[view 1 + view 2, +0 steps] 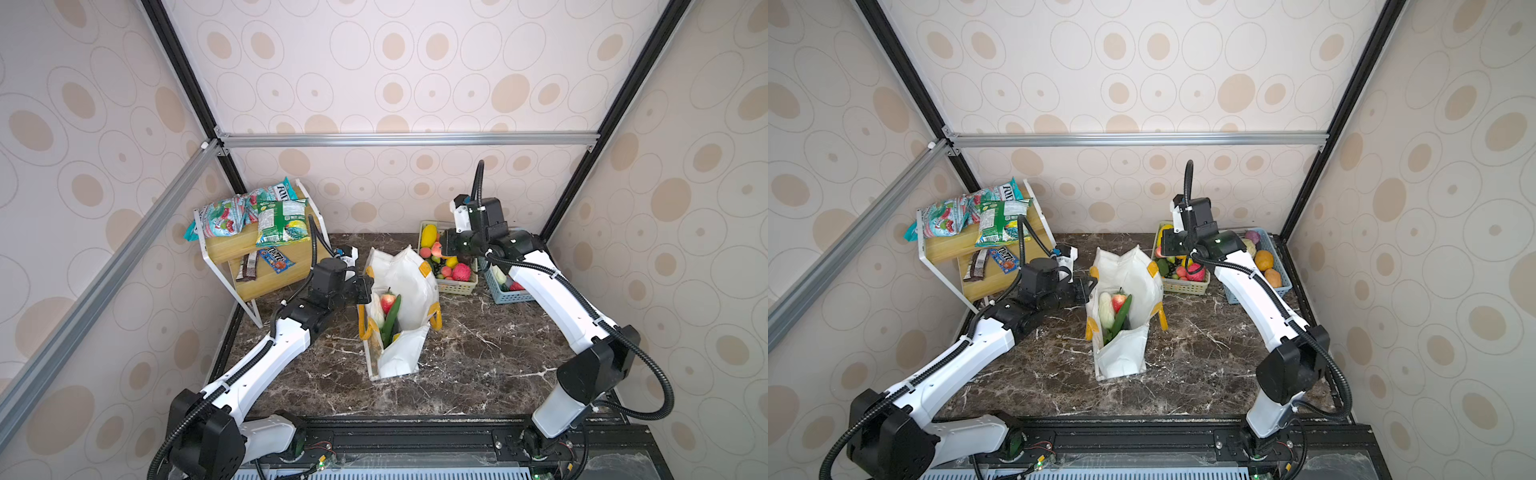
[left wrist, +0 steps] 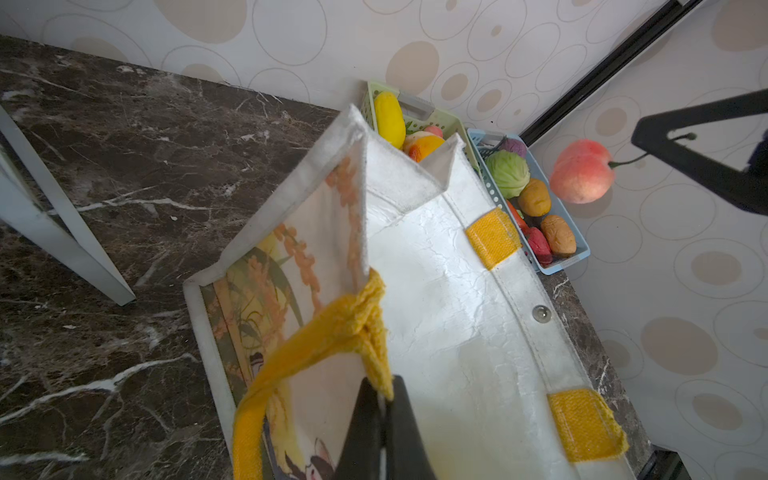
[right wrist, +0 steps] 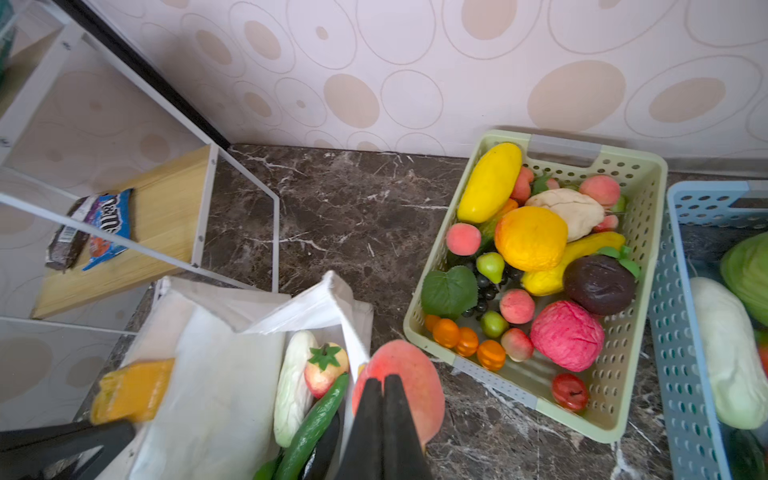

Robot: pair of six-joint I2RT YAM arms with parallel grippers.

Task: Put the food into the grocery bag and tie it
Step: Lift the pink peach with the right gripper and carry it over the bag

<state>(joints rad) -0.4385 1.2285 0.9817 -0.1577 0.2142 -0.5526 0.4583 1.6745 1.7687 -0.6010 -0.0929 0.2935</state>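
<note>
**Peach held by bag, left pinching handle**

Grocery bag (image 1: 409, 274) stands open mid-worktop: apple (image 1: 387, 300), cucumber (image 1: 392, 318), pale cabbage (image 3: 293, 382) inside. Green basket (image 3: 658, 174) at the back edge is packed with mixed fruit (image 3: 531, 239); blue basket (image 3: 675, 291) toward the back right corner holds green cabbage (image 2: 508, 172), potatoes (image 2: 535, 197). Dark marble worktop (image 1: 478, 365), dotted wallpaper (image 1: 415, 83), rack (image 1: 224, 246) with snack packets (image 1: 224, 220) in the back left corner. Left gripper (image 2: 386, 392) clamped on the bag's yellow handle (image 2: 332, 328), up at the bag's top. Right gripper (image 3: 381, 380) closed on the peach (image 2: 582, 171) stem, raised between bag and green basket.
</note>
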